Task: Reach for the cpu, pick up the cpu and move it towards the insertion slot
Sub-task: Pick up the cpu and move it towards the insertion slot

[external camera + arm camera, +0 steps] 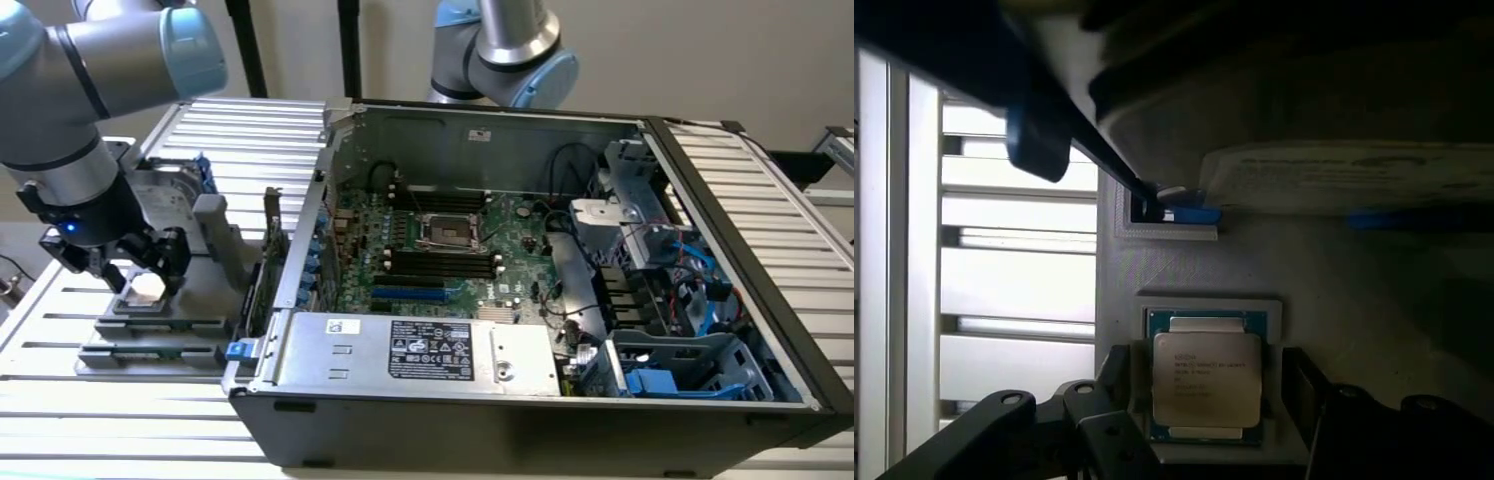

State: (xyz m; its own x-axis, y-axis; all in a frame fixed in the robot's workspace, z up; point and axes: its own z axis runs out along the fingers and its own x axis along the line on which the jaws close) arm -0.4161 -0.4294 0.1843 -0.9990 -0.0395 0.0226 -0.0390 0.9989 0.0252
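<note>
Step in hand: end of the reach, grasp not made yet. Gripper [138, 274] is down over the grey holder [200, 292] on the slatted table [240, 128], at the exterior view's left, outside the open computer case [507, 135]. Cpu [1206, 378] sits flat in its pale-framed recess in that holder, metal lid up, print readable. Jaws are released and straddle it: in the wrist view the fingers stand off opposite edges of the chip with a similar small gap on each side. So nothing is gripped and the chip isn't lifted. A hard drive [1354, 175] with a blue bracket stands in the same holder beyond the cpu, apart from the fingers. The socket [450, 232] is on the green board inside the case, dark centre, well apart from the gripper, with the case wall between them. My read on what the pick calls for: keep the jaws centred, since the gaps look about even and closing off-centre could shove the chip sideways against the recess. Then a light squeeze on the board edges, a straight lift clear of the frame, and enough height to clear the case wall.
</note>
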